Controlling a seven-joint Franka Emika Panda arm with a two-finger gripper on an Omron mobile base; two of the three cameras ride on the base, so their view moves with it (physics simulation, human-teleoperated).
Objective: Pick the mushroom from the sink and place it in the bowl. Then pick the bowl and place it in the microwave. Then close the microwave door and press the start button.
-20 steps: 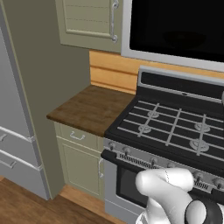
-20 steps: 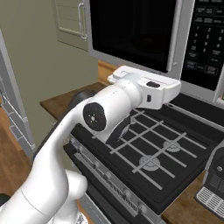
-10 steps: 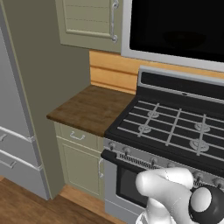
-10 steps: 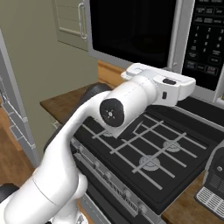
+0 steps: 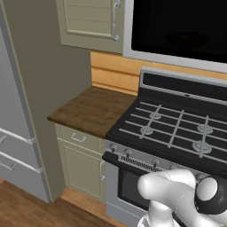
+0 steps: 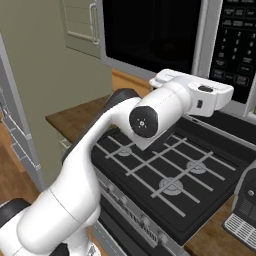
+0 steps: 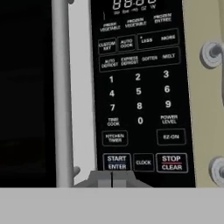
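Note:
The microwave [image 6: 220, 30] hangs above the stove, its door [image 5: 177, 26] shut with the black window dark. In the hand view the vertical bar handle [image 7: 61, 87] stands left of the dark control strip [image 7: 140, 87]. My gripper [image 7: 112, 178] is shut, empty, its tips side by side just under the START/ENTER button [image 7: 117, 162]. In the right base view my hand [image 6: 212, 95] reaches up to the lower part of the control strip [image 6: 239, 45]. The mushroom, the bowl and the sink are out of view.
A black-topped gas stove [image 5: 177, 128] lies under the microwave. A wooden counter [image 5: 93, 111] and green cabinet doors [image 5: 88, 22] sit to its left, then a grey fridge [image 5: 13, 133]. A grey appliance [image 6: 245, 210] stands on the counter right of the stove.
My arm has stretched further right and forward, carrying the hand closer to the microwave's control strip. The gripper has stayed shut and the scene has held still.

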